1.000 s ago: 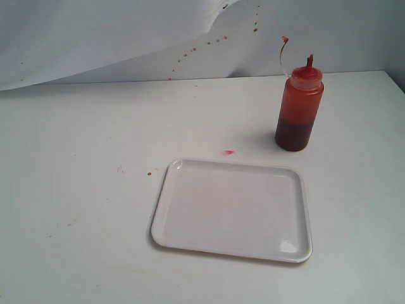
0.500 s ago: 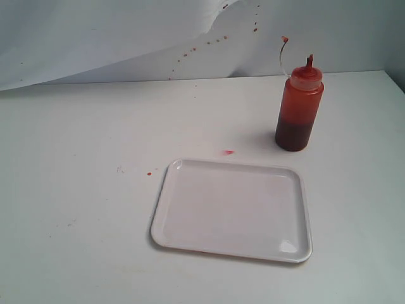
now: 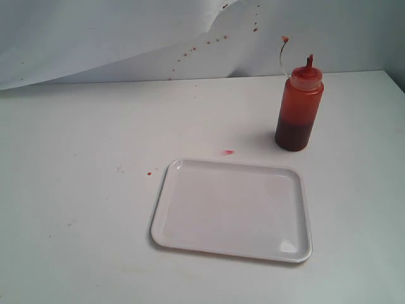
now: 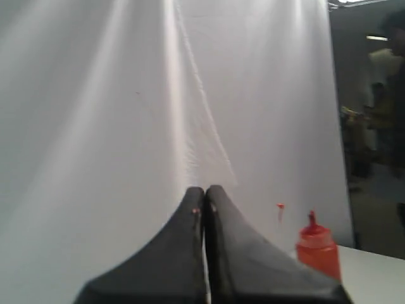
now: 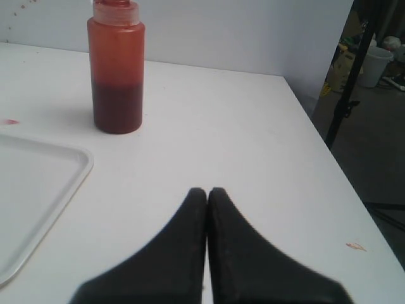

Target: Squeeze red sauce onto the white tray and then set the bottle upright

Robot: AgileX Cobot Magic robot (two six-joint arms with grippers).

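Bottle [image 3: 299, 107] upright on the table [image 3: 76, 126], just past the far right corner of the tray [image 3: 231, 209], near but not touching. Nozzle [image 3: 309, 61] up, tip cap [image 3: 284, 39] off and sticking up on its thin strap, so ready to squirt. Dark red sauce [image 3: 292, 134] down in the lower part, likely because of standing up straight.

Tray flat and bare, no sauce on it yet. Close to the bottle, likely so that only a short carry and a tip are needed. Small red speck [image 3: 228, 152] on the table just beyond the tray's far edge, not on it. More red dots on the backdrop [image 3: 95, 38].

Left gripper [image 4: 204, 196] closed tight, fingers pressed together, nothing held. Pointing at the backdrop, bottle off to one side.

Right gripper [image 5: 207, 193] also closed tight, nothing held. Low over the table, bottle ahead and a bit to one side, well apart. Seems the closer of the two, but the left is the one moving, so likely the left is the one to grab. Must open wide first to fit round the bottle.

Neither seen in the exterior view, so both back out of the way. Squeeze not yet begun.
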